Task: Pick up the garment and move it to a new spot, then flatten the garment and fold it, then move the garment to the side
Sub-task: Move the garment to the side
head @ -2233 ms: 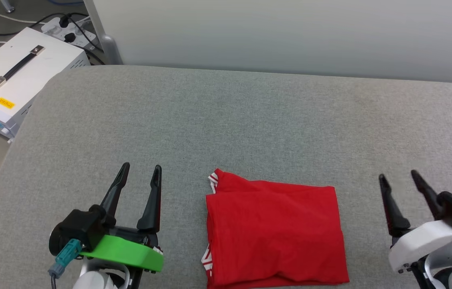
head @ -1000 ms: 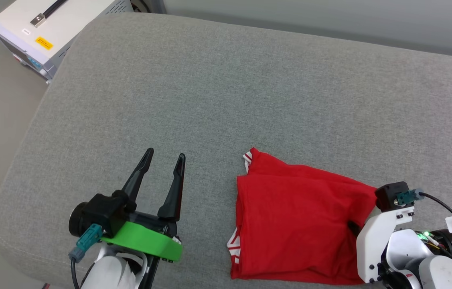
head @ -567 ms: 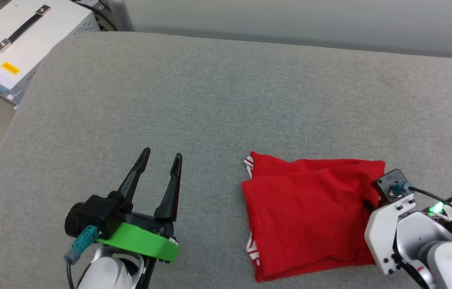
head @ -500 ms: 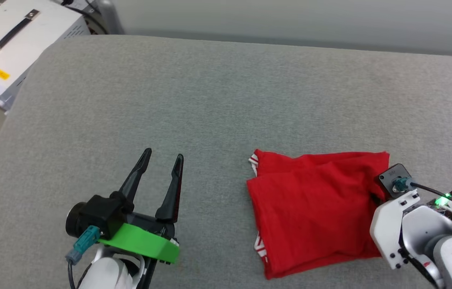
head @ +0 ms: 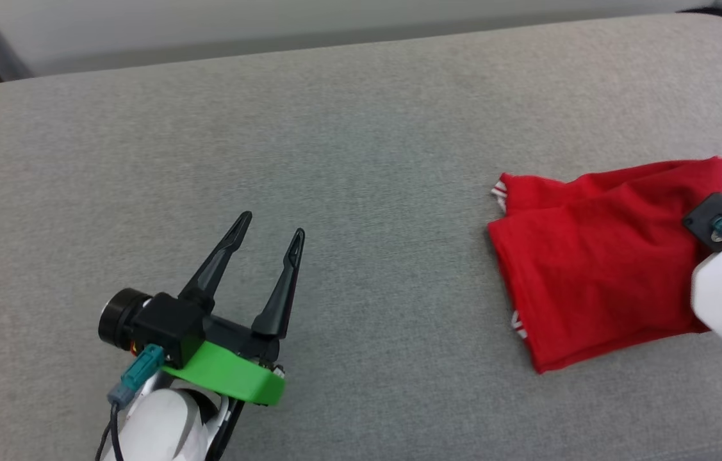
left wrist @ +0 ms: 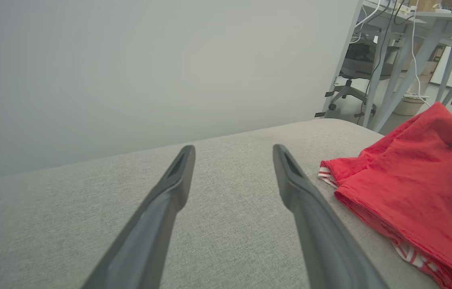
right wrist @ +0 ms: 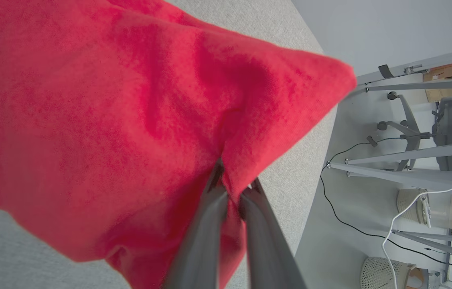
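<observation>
Head view: folded garment (head: pixel 598 256) lies on grey cushion (head: pixel 335 128); right gripper (right wrist: pixel 236 176) clamps the garment's edge; left gripper (head: pixel 271 224), spread wide, stands well apart from the garment.

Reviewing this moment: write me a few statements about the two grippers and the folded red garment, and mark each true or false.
1. The right gripper is shut on an edge of the folded red fabric garment. True.
2. The left gripper is clamped on the garment. False: its jaws stand open and empty, apart from the cloth.
3. The garment is spread out flat in a single layer. False: it is folded in layers, with white-and-red striped trim at one end.
4. The left gripper is over the grey fabric-covered surface, with the garment off to its right. True.
</observation>
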`<state>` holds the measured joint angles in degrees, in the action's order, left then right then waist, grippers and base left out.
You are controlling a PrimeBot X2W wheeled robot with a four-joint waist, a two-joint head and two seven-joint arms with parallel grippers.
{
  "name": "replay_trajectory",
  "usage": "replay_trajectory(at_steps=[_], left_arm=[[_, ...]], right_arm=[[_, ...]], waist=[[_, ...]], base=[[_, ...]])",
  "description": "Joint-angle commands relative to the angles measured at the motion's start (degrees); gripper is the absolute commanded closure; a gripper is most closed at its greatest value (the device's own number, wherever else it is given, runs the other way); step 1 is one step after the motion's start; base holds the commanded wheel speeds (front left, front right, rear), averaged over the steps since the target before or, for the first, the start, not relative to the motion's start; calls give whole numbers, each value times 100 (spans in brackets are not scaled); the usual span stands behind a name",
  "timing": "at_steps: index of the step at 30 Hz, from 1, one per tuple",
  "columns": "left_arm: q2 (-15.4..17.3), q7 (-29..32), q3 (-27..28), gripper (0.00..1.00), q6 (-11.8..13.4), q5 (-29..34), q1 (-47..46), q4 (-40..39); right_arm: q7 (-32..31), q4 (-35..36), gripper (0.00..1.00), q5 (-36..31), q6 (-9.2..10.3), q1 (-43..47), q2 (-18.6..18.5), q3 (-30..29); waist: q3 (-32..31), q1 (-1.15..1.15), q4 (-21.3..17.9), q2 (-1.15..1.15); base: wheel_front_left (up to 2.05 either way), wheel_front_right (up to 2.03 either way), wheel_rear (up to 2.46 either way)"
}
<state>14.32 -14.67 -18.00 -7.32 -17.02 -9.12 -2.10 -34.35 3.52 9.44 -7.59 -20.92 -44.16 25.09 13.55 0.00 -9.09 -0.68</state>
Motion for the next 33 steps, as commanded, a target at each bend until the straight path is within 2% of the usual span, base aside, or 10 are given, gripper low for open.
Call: replay_trajectory(at_steps=[1,6,10,13,18,27,33], left_arm=[[86,-33,-8,0,-17,43,-147,-57],[322,-33,-147,0,-17,113,-381,-236],[542,-33,-252,0,-17,158,-580,-391],[711,-33,-278,0,-17,187,-732,-529],[957,34,-310,0,-17,271,-989,-877],[1136,250,-207,0,59,329,-1165,-1440],[1202,259,-121,0,125,325,-1185,-1574]], right_arm=[[98,-130,100,51,10,-192,-118,26],[451,-802,100,208,10,-487,-371,72],[1029,-1580,100,247,10,-799,-589,11],[1477,-2168,100,180,10,-1070,-488,-249],[2205,-3264,100,-182,10,-1476,-184,-1069],[2912,-4667,100,-751,10,-2066,-29,-2045],[3238,-5298,100,-1075,10,-2428,144,-2251]], waist=[[565,0,-760,68],[945,0,-1079,68],[1295,0,-1176,68],[1580,0,-1184,68],[2103,0,-1022,68],[2604,0,-695,68],[2703,0,-607,68]], base=[[0,0,0],[0,0,0],[0,0,0],[0,0,0],[0,0,0],[0,0,0],[0,0,0]])
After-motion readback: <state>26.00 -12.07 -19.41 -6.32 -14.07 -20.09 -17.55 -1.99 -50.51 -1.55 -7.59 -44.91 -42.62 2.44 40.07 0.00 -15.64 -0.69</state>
